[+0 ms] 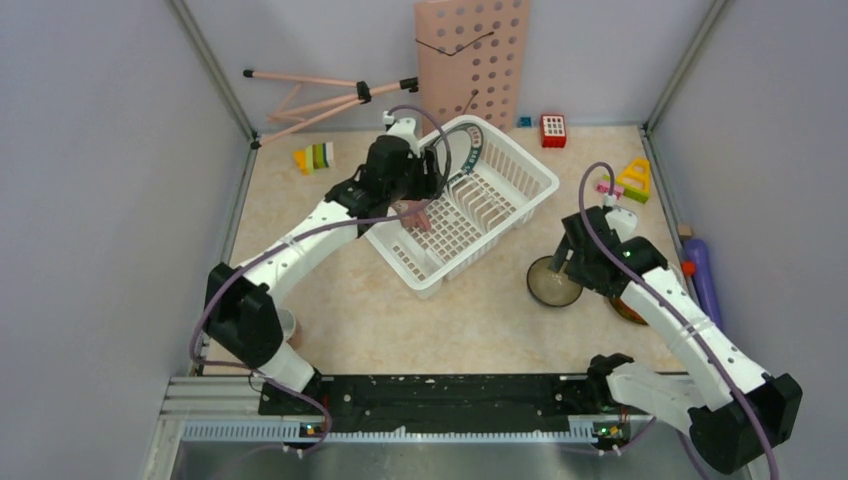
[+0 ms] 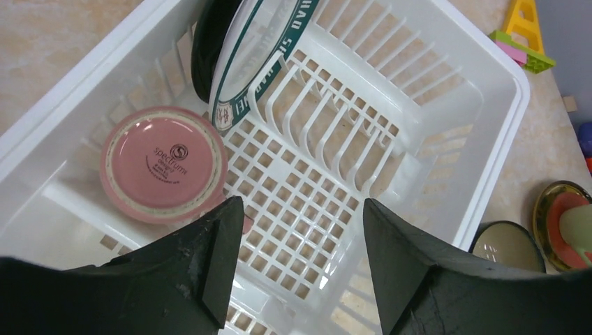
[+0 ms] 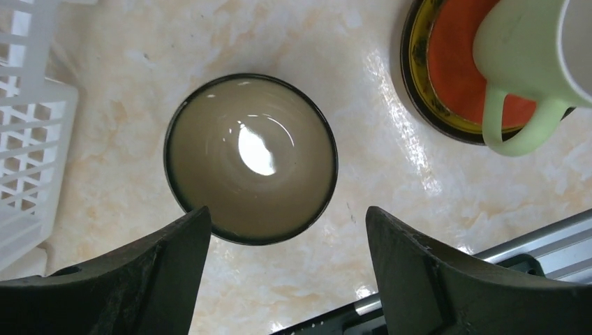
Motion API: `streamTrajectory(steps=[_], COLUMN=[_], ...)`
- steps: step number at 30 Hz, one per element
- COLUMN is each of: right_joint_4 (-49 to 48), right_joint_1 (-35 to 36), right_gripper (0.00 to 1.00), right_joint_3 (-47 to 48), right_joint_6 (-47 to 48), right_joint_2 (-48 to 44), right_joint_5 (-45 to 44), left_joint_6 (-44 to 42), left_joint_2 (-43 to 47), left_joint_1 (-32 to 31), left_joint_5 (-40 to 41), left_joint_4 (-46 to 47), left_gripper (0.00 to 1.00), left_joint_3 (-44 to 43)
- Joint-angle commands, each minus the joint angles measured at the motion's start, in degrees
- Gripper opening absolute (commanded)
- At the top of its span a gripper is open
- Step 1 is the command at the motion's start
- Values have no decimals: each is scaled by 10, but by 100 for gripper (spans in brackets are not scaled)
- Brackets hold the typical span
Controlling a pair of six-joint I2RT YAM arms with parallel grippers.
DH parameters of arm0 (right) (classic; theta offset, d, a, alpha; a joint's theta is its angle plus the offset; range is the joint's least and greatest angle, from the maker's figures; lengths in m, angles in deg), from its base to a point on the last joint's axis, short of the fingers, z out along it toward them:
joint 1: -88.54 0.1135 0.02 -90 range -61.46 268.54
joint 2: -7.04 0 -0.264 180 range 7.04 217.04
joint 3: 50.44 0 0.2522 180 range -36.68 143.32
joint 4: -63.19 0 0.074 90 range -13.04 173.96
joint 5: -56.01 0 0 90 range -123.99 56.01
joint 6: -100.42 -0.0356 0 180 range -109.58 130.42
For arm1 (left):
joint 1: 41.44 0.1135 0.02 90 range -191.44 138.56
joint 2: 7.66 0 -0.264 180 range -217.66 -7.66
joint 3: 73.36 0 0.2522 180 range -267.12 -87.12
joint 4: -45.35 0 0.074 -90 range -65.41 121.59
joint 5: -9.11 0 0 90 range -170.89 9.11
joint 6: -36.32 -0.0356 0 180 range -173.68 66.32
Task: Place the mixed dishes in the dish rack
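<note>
The white dish rack (image 1: 515, 175) stands mid-table and also shows in the left wrist view (image 2: 454, 77). A teal-rimmed plate (image 2: 262, 56) stands on edge in its dividers, and a pink cup (image 2: 164, 164) lies upside down on the grid floor. My left gripper (image 2: 300, 230) is open and empty above the rack floor, just right of the cup. My right gripper (image 3: 286, 237) is open and empty above the table, just short of the olive-inside bowl (image 3: 251, 157). A light green mug (image 3: 530, 63) stands on an orange plate (image 3: 454, 63) with a yellow rim (image 3: 417, 70).
A pink perforated board (image 1: 472, 55) leans at the back wall beside a folded tripod (image 1: 320, 95). Toy blocks (image 1: 315, 157) lie at the back left and back right (image 1: 630, 180). A purple cylinder (image 1: 703, 275) lies at the right wall. Another pink cup (image 1: 288, 325) peeks out by the left arm.
</note>
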Motion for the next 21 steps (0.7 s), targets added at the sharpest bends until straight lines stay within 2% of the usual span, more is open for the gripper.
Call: streamTrajectory(steps=[1,7,14,16,19,21], right_joint_4=[7,-55,-97,-109,-122,-120], right_joint_1=[-15,-18,-26,-30,-32,-37], right_gripper=[79,74,67,58,53,43], right_joint_3=[-48,-117,-154,-165,-173,-173], right_joint_6=[-40,-77,-108,-111,-119,-124], right_joint_2=[-35,-28,-9,0,15,22], right_joint_5=[33,89,92,100,112,109], left_joint_6=[15,23,-12,-12,-9,-6], left_joint_2=[93,159,213,233,250,257], left_joint_1=[9,21,23,25,26,25], left_joint_5=[-8,23,82,87,84,83], left_joint_4=[30,34,-4,-2,-6,-11], left_gripper=[69,71,76,77,77,77], left_joint_3=[49,106,129,142,152,155])
